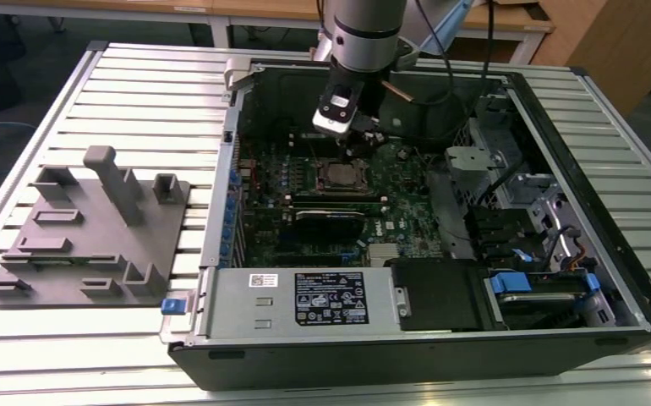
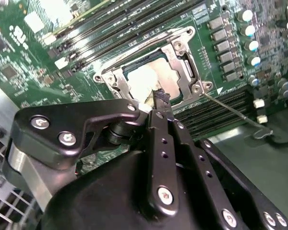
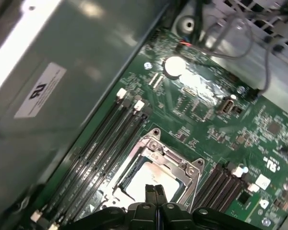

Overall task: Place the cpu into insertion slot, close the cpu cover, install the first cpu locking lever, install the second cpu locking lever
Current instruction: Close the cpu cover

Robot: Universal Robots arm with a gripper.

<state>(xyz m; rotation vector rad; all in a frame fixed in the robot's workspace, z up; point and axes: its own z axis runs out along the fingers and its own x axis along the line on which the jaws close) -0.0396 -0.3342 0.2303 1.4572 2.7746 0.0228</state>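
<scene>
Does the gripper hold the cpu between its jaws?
No, in the second wrist view the cpu lies in the insertion slot, framed by the cpu cover, and the gripper has its jaws shut.

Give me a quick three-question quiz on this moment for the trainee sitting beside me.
1. True or false: the cpu lies outside the computer case.
2. The gripper has its fingers: A) spread wide; B) shut together; C) clamped on a cable.
3. In the second wrist view, what silver frame surrounds the cpu?
Key: 1 false, it sits on the green board inside the case. 2 B. 3 the cpu cover.
</scene>
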